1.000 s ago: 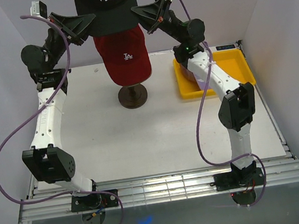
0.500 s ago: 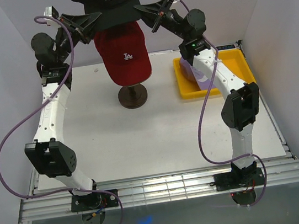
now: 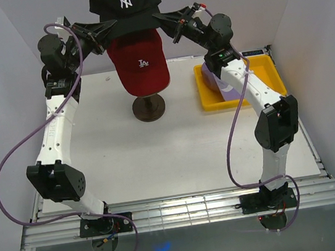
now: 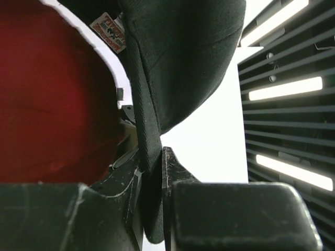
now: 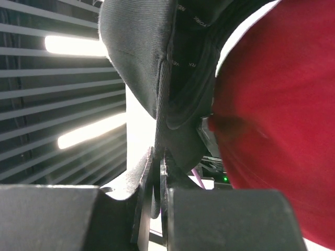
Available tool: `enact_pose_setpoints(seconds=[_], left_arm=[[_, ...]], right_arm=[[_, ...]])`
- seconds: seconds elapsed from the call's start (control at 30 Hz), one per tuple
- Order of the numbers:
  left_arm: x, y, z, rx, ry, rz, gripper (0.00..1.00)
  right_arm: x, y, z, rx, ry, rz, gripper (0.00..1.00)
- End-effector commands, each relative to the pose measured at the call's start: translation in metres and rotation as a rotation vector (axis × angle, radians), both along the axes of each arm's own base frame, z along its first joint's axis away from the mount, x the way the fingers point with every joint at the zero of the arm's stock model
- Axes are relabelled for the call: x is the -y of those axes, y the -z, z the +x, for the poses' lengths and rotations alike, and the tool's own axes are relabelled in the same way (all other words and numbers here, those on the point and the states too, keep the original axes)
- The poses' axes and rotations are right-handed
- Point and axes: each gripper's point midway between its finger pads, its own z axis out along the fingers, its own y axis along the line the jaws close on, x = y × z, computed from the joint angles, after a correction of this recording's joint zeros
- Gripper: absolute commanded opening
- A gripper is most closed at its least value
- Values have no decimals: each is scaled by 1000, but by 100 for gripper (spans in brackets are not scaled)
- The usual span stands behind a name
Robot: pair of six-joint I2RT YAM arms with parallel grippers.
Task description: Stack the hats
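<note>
Black NY cap (image 3: 124, 3) hangs over the red cap (image 3: 141, 63) on its stand (image 3: 149, 108), left fingers (image 3: 104, 28) and right fingers (image 3: 168, 18) each pinched nearly closed on opposite sides of its lower edge; light, limp fabric, judged best gripped at that stitched band.

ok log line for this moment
left gripper: shut on black cap | right gripper: shut on black cap | black cap: over red cap
</note>
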Motion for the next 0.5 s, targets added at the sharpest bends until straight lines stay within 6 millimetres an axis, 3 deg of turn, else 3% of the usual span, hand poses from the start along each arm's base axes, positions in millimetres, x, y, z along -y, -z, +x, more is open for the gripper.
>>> enact_pose_setpoints(seconds=[0.0, 0.47], left_arm=[[-3, -2, -20, 13, -34, 22, 0], [-2, 17, -42, 20, -18, 73, 0]], right_arm=[[8, -30, -40, 150, -11, 19, 8], [5, -9, -54, 188, -53, -60, 8]])
